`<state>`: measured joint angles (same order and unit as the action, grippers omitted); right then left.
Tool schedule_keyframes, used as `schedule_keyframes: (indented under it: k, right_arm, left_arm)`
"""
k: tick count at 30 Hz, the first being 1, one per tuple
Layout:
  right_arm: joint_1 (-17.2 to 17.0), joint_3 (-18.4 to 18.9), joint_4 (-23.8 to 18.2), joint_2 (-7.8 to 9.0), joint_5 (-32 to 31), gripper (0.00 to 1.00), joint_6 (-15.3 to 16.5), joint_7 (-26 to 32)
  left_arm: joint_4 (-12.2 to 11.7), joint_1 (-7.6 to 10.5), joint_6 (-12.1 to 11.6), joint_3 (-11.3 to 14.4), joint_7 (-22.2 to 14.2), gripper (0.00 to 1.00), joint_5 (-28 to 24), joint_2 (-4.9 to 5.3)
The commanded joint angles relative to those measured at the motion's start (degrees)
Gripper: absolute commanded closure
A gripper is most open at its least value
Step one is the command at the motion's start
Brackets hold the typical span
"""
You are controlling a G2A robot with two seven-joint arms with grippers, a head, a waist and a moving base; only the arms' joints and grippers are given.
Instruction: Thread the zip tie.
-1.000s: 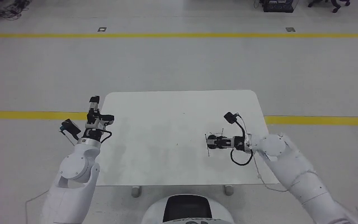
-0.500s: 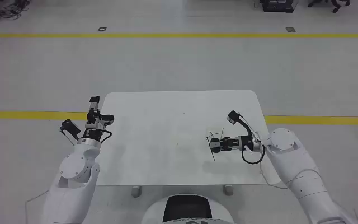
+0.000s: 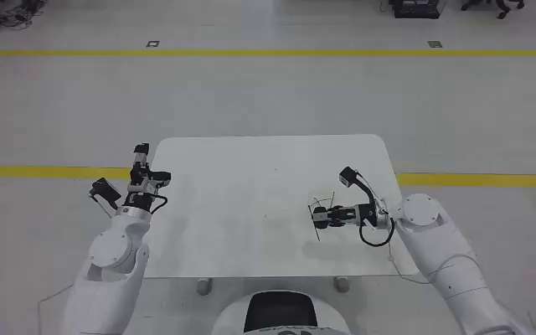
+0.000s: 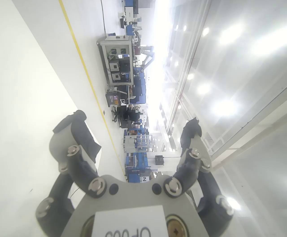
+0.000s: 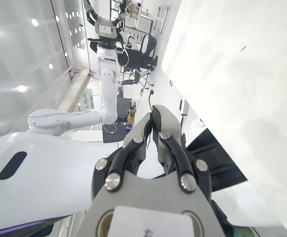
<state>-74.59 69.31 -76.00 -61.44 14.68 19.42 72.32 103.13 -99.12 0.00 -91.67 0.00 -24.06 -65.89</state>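
A thin black zip tie (image 3: 319,234) hangs over the right half of the white table (image 3: 251,167), clamped in my right gripper (image 3: 316,218). In the right wrist view the fingertips (image 5: 157,116) are pressed together, and a black sliver of the zip tie (image 5: 150,101) sticks out past my right gripper (image 5: 152,113). My left gripper (image 3: 146,165) stands at the table's left edge, far from the tie. It is open, its two fingers spread wide with nothing between them (image 4: 134,121). The left gripper (image 5: 105,18) shows far off in the right wrist view, also spread.
The table has rounded corners, and bare white surface (image 3: 243,209) lies between the two arms. A black cable loop (image 3: 368,239) hangs off the right wrist. Grey floor with a yellow line (image 3: 268,53) lies beyond the table.
My right gripper, still holding the zip tie, has drifted a little toward the table's right and front, and the right elbow has swung outward. The left arm has stayed put.
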Motion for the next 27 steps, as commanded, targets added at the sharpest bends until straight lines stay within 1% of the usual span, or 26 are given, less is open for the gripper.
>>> schedule_keyframes:
  k: [1,3,4,7,8,9,19,20,21,23,27]
  right_arm:
    - [-0.5,-0.4,-0.4,-0.17,0.8,1.0,0.1,-2.3]
    - [-1.0,-0.5,-1.1,-0.29,1.0,1.0,0.1,-4.0]
    - [-1.4,-0.4,-1.7,-0.36,1.2,1.0,0.1,-5.0]
    - [-2.7,0.0,-3.3,-0.56,1.8,1.0,0.1,-7.4]
    - [-3.0,0.1,-3.7,-0.62,1.7,1.0,0.1,-7.9]
    - [-3.0,0.1,-3.7,-0.62,1.7,1.0,0.1,-7.9]
    - [-3.0,0.1,-3.7,-0.62,1.7,1.0,0.1,-7.9]
    - [-3.0,0.1,-3.7,-0.62,1.7,1.0,0.1,-7.9]
    - [-3.4,0.0,-3.8,-0.68,1.3,1.0,0.1,-9.5]
    - [-4.0,-0.5,-4.1,-0.84,0.8,1.0,0.1,-12.2]
    - [-5.2,-0.9,-4.6,-1.24,1.5,1.0,0.1,-16.6]
  left_arm:
    - [0.3,0.05,-0.2,0.5,-0.2,0.0,0.4,-0.06]
    - [1.2,-0.37,0.0,1.5,0.3,0.0,3.6,-0.1]
    - [2.1,-0.74,0.3,2.7,0.8,0.0,5.5,-0.18]
    - [4.2,-1.65,0.5,5.2,0.8,0.0,6.8,-0.46]
    - [4.9,-1.86,-0.3,5.7,0.3,0.0,7.0,-0.52]
    - [5.0,-2.19,-1.4,5.9,0.5,0.0,6.6,-0.6]
    - [5.0,-2.19,-1.4,5.9,0.5,0.0,6.6,-0.6]
    - [5.0,-2.14,-1.4,6.0,0.3,0.0,6.5,-0.62]
    - [5.0,-1.82,-1.6,6.6,-0.9,0.0,6.1,-0.67]
    - [4.7,-1.45,-2.5,8.1,-3.0,0.0,7.9,-0.69]
    - [3.6,1.2,-0.9,13.8,-6.0,0.0,12.8,-0.99]
